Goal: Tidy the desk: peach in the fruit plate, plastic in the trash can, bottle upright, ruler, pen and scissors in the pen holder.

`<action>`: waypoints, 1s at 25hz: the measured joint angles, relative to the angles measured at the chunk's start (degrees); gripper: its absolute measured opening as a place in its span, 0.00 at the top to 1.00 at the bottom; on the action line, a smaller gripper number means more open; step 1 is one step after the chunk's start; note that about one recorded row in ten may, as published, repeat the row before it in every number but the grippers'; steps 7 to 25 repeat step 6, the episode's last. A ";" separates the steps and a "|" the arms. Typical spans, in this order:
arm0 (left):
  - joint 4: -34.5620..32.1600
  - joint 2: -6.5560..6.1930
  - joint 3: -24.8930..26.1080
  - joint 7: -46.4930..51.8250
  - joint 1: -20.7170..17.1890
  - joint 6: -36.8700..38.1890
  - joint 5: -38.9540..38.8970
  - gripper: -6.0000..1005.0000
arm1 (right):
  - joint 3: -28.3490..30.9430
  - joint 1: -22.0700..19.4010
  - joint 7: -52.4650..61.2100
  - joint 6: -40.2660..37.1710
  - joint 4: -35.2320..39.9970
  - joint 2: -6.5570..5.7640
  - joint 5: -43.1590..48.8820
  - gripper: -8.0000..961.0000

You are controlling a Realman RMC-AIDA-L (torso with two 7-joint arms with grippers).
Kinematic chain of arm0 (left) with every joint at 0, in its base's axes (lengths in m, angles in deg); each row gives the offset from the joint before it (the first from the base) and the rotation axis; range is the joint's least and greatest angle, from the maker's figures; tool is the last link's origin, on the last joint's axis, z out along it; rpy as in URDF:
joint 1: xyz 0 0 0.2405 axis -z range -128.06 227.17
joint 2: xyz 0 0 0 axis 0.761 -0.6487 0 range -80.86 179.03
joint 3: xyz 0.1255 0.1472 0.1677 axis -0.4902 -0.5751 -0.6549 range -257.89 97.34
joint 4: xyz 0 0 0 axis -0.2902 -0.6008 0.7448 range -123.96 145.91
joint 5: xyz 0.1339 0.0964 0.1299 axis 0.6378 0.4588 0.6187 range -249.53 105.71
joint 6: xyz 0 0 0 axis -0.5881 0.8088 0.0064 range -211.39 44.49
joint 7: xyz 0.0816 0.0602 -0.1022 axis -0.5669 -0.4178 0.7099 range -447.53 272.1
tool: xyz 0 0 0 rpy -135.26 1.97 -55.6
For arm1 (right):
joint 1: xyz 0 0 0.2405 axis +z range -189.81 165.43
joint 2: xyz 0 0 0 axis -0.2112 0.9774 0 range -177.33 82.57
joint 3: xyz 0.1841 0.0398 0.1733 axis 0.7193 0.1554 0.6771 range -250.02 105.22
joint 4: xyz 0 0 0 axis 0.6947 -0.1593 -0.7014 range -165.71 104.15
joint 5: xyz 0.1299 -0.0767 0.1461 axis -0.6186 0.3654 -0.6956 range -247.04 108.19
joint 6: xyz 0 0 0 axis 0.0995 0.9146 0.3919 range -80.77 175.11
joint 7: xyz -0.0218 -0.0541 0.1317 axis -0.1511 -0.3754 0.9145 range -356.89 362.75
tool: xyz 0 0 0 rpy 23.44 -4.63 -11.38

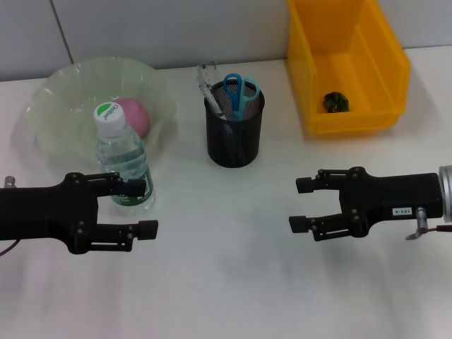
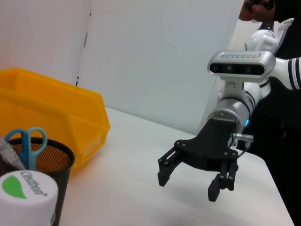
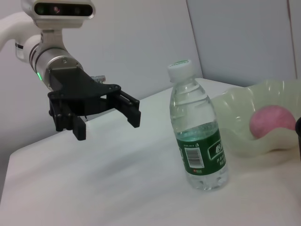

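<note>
A pink peach (image 1: 134, 116) lies in the pale green fruit plate (image 1: 63, 92) at the back left. In front of the plate a clear bottle (image 1: 124, 161) with a green label stands upright. The black mesh pen holder (image 1: 234, 138) holds blue scissors (image 1: 236, 92) and pale slim items (image 1: 208, 88), the pen and ruler, hard to tell apart. Dark green plastic (image 1: 336, 102) lies in the yellow trash can (image 1: 387, 70). My left gripper (image 1: 143, 207) is open just in front of the bottle, apart from it (image 3: 107, 126). My right gripper (image 1: 299, 205) is open and empty over the table on the right (image 2: 188, 186).
White table (image 1: 226, 282) with bare surface between the two grippers and along the front. A pale wall runs behind the plate and the trash can. The pen holder stands midway between plate and trash can.
</note>
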 joint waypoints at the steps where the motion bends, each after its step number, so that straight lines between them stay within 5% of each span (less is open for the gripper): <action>1: -0.02 -0.12 -0.03 0.06 0.16 0.06 0.34 0.20 | 0.00 -0.20 -0.05 -0.13 0.09 0.00 0.00 0.13; 25: -0.43 -0.34 -0.25 0.38 0.20 0.30 0.39 0.20 | 0.00 -0.27 -0.15 -0.37 0.11 0.17 0.00 0.13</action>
